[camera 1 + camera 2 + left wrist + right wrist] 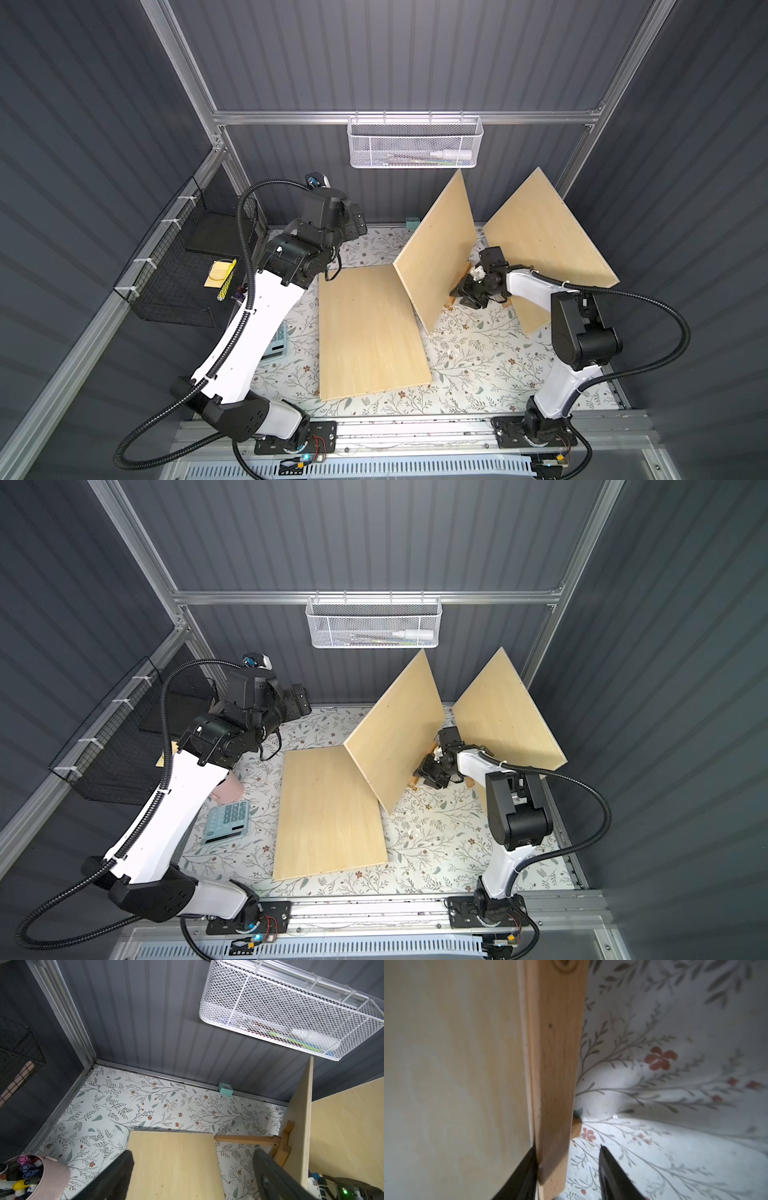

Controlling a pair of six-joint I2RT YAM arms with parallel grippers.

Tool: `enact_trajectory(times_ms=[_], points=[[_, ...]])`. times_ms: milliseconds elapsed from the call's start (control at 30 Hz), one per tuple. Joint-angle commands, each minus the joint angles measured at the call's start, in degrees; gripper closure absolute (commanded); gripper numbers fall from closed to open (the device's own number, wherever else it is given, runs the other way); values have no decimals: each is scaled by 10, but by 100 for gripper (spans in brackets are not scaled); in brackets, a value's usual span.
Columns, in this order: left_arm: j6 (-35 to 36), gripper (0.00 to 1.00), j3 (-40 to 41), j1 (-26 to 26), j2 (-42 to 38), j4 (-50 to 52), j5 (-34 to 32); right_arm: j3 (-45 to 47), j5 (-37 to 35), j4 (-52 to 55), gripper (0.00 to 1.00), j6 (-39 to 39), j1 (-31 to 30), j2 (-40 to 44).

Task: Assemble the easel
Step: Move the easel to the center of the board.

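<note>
The easel's wooden frame (245,1139) stands behind a tilted plywood board (436,249) (399,725) that rests on it; only bits of its legs (449,301) show in both top views. My right gripper (457,293) (566,1148) is behind that board, its jaws around an upright easel slat (554,1064). One finger touches the slat and the other stands apart from it. A second board (370,332) (174,1163) lies flat on the table. My left gripper (357,224) (192,1159) hovers open above its far end, holding nothing.
A third board (548,245) leans at the back right. A white mesh basket (415,141) hangs on the back rail and a black wire basket (187,270) on the left wall. A calculator (226,823), a pink cup of markers (52,1174) and a small teal box (225,1089) sit on the floral table.
</note>
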State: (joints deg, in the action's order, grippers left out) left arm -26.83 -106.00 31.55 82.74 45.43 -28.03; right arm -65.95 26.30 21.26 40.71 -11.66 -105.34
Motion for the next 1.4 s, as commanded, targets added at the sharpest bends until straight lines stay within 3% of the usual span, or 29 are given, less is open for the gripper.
enact_trajectory(times_ms=[0,633,1033,1367], points=[[-2,8,-5,0,1,12,-14,-23,10,-53,51,40,-6,-42],[10,1,-33,-2,36,14,-1,-176,30,-126,48,136,-15,-162],[3,1,-35,-4,22,22,-35,-230,40,-198,46,217,-64,-229],[-6,0,-27,-4,16,28,-37,-317,41,-184,43,218,-92,-278]])
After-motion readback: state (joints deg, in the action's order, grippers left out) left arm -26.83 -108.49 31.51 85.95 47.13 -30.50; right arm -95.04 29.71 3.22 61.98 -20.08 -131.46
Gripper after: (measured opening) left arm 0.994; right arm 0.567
